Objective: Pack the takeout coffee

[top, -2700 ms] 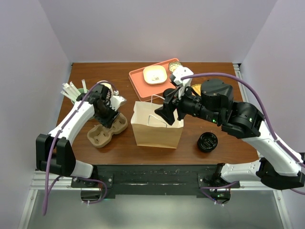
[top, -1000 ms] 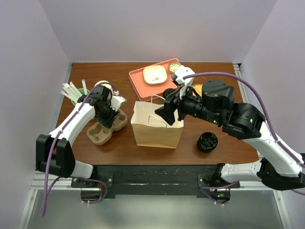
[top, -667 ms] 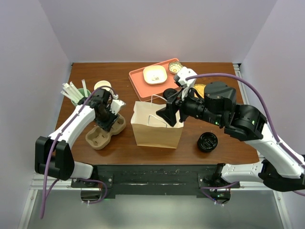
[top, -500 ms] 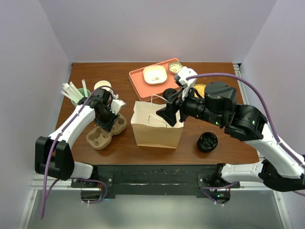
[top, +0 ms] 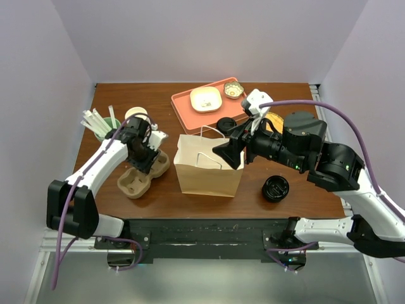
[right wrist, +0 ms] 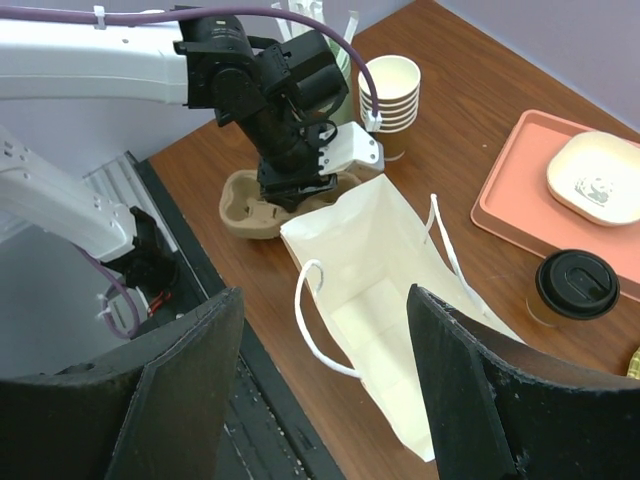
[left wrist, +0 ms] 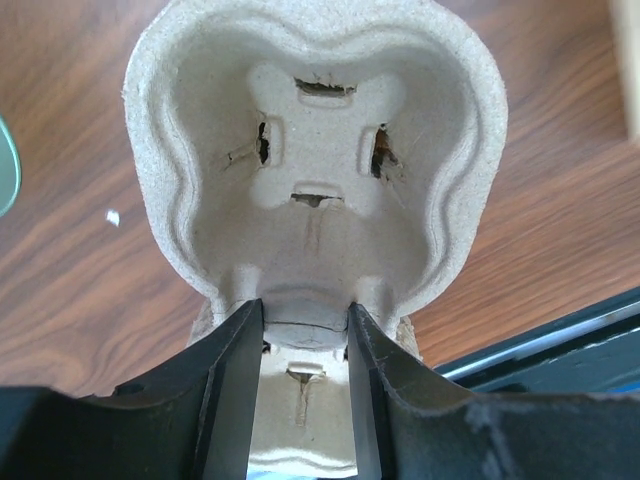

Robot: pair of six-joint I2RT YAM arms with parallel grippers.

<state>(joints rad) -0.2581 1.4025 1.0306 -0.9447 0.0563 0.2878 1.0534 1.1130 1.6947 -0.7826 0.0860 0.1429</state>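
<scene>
The takeout coffee (top: 226, 124) (right wrist: 577, 288), a small cup under a black lid, stands on the table behind the brown paper bag (top: 209, 168) (right wrist: 400, 290) and beside the orange tray. The bag stands upright with its mouth open and nothing inside. My right gripper (top: 231, 154) (right wrist: 325, 295) hangs open above the bag's right end, holding nothing. My left gripper (top: 140, 152) (left wrist: 305, 312) is shut on the middle ridge of a pulp cup carrier (top: 142, 174) (left wrist: 315, 190) left of the bag.
An orange tray (top: 190, 107) at the back holds a white dish (top: 206, 98) and a small bowl (top: 233, 90). A stack of cream cups (top: 136, 114) and a green cup of straws (top: 101, 123) stand back left. A squat black lid (top: 276, 188) lies right of the bag.
My right arm has drawn back to the right, uncovering the takeout coffee behind the bag. The left gripper keeps its hold on the carrier, which has shifted only slightly.
</scene>
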